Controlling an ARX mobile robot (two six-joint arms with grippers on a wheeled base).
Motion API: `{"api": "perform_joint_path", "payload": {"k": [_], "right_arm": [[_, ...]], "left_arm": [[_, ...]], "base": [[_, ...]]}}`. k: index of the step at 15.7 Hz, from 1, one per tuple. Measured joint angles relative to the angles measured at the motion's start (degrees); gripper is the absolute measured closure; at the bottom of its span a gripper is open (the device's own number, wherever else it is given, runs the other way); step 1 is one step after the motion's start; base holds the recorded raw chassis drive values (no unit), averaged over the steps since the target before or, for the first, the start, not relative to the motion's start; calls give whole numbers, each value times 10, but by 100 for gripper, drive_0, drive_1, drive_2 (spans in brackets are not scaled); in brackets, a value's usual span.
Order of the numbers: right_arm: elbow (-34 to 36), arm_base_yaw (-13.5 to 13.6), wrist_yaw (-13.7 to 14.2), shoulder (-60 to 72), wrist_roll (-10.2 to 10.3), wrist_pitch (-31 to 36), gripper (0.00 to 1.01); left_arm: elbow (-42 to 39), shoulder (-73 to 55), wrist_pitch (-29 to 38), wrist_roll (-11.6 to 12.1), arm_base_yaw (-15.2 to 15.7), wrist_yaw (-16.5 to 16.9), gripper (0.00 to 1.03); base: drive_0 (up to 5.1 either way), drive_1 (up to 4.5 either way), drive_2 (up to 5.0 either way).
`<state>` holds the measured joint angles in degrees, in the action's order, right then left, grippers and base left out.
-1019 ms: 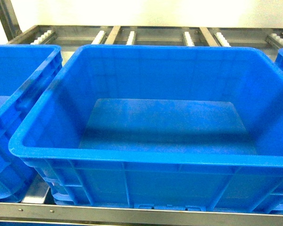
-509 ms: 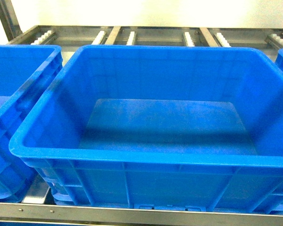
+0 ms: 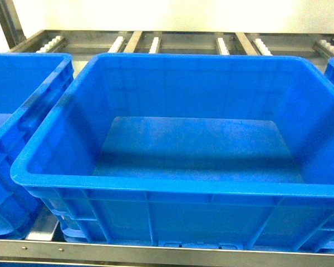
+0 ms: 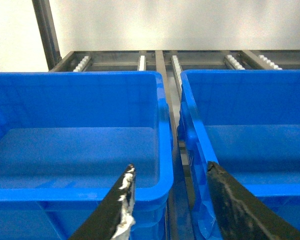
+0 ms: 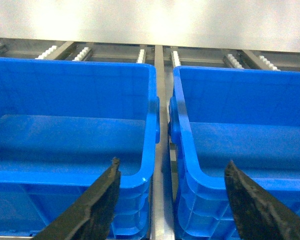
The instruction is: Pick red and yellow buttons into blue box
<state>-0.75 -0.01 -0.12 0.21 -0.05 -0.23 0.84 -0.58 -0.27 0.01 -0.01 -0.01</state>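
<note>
looking for the buttons, you find none in any view, so their direction from either arm cannot be told. both left gripper [image 4: 167, 205] and right gripper [image 5: 172, 200] hold their jaws spread and empty before the blue box [image 3: 55, 167].

Side boxes [image 3: 22, 139] cut off

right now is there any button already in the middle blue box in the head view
No, the middle blue box shows only its bare blue floor, with no red or yellow button inside.

L gripper [image 4: 167, 200] jaws apart, R gripper [image 5: 172, 192] jaws apart, both holding nothing
</note>
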Motion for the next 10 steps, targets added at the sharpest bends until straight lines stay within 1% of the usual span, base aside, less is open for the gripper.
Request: {"api": "perform_joint_path", "payload": {"k": [3,4,5,6,10], "right_arm": [[0,0,0,0,0,0,8],[0,0,0,0,0,0,1],[0,0,0,0,0,0,4],[0,0,0,0,0,0,3],[0,0,0,0,0,0,3]], "left_arm": [[0,0,0,0,0,0,26],[0,0,0,0,0,0,15],[0,0,0,0,0,0,3],[0,0,0,0,0,0,5],[0,0,0,0,0,0,5]], "base": [[0,0,0],[0,0,0],[0,0,0],[0,0,0],[0,0,0]]}}
